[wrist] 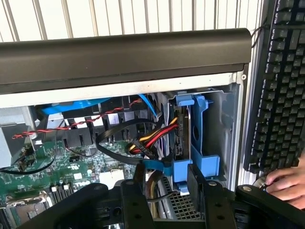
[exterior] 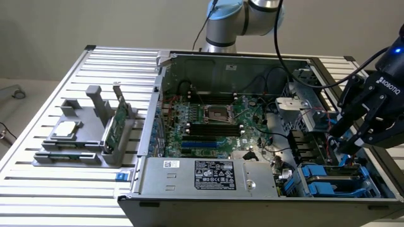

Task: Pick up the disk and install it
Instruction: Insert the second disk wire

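The disk [wrist: 183, 131] stands on edge in its blue plastic carrier [wrist: 198, 138] inside the drive bay at the corner of the open computer case. In the exterior view the blue carrier rails [exterior: 319, 178] show at the case's lower right corner. My gripper [exterior: 341, 146] hangs just above the cables beside that bay, at the exterior view's right. Its jaws are open and nothing sits between them. In the wrist view the two black fingers [wrist: 143, 188] straddle the cables beside the carrier without touching them, and my gripper [wrist: 169, 185] is over them, beside the blue frame.
Power and data cables [wrist: 143, 140] crowd the space beside the bay. The motherboard [exterior: 211, 123] and power supply [exterior: 208, 174] take up the rest of the case. A grey fixture [exterior: 94, 142] at the exterior view's left holds a green card [exterior: 113, 125] and a silver chip [exterior: 66, 128]. A keyboard [wrist: 281, 81] and a person's hand [wrist: 286, 183] lie beyond the case.
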Available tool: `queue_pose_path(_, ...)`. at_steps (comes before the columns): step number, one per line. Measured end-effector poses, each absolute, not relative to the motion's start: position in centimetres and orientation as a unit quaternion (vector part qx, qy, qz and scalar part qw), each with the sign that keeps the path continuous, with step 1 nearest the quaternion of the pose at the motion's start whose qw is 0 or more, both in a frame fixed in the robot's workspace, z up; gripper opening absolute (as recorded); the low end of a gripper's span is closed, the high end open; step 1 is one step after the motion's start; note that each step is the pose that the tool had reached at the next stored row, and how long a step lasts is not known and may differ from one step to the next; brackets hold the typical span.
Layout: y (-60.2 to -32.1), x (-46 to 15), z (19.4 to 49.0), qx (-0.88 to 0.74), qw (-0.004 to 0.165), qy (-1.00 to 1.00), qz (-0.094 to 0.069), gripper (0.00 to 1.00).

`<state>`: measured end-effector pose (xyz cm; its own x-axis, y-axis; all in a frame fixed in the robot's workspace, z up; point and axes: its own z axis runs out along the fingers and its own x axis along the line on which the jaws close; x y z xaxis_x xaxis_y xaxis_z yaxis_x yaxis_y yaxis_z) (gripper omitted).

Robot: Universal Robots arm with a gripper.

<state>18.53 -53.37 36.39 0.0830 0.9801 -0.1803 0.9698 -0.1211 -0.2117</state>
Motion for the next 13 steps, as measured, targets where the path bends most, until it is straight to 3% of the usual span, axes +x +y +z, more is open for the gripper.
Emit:
queue_pose_path(4, -53.31, 18.53, 36.37, -0.736, 0.016, -0.662, 0.138, 0.46)
queue_pose_path(5, -53.29, 18.53, 36.37, -0.736, 0.015, -0.662, 0.138, 0.33)
queue_pose_path(9, -53.28, 18.53, 36.37, -0.736, 0.013, -0.662, 0.138, 0.22)
queue_pose_path(13, -53.28, 18.42, 36.35, -0.736, 0.013, -0.662, 0.139, 0.2)
